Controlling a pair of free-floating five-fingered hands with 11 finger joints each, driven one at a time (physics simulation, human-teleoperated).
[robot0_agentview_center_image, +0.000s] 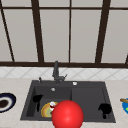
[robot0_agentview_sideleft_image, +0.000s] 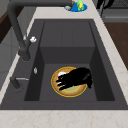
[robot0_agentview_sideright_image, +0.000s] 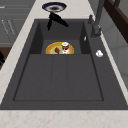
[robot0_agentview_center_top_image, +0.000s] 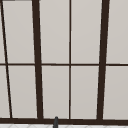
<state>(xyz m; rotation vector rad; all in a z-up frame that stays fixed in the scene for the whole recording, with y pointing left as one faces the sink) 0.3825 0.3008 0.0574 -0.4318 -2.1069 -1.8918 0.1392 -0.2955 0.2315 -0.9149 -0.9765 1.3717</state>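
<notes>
My left hand (robot0_agentview_center_image: 37, 98) hovers over the left part of the deep left basin, fingers straight and holding nothing. In the left side view this left hand (robot0_agentview_sideleft_image: 75, 78) hangs above a yellow-rimmed plate (robot0_agentview_sideleft_image: 68, 91) on the basin floor. The plate (robot0_agentview_center_image: 46, 110) carries a small white and red item (robot0_agentview_center_image: 52, 105), seen again as the white and red item (robot0_agentview_sideright_image: 64, 47) in the right side view. My right hand (robot0_agentview_center_image: 105, 108) floats over the sink's front right corner, fingers hanging loosely, empty. A big red ball (robot0_agentview_center_image: 67, 115) sits in front of the sink's near edge.
The dark sink (robot0_agentview_center_image: 87, 100) has a shallow drainer on its right half. A dark faucet (robot0_agentview_center_image: 56, 71) stands behind it. A dark blue bowl (robot0_agentview_center_image: 6, 102) rests on the left counter, a blue plate (robot0_agentview_center_image: 125, 105) with food on the right counter. Windows rise behind.
</notes>
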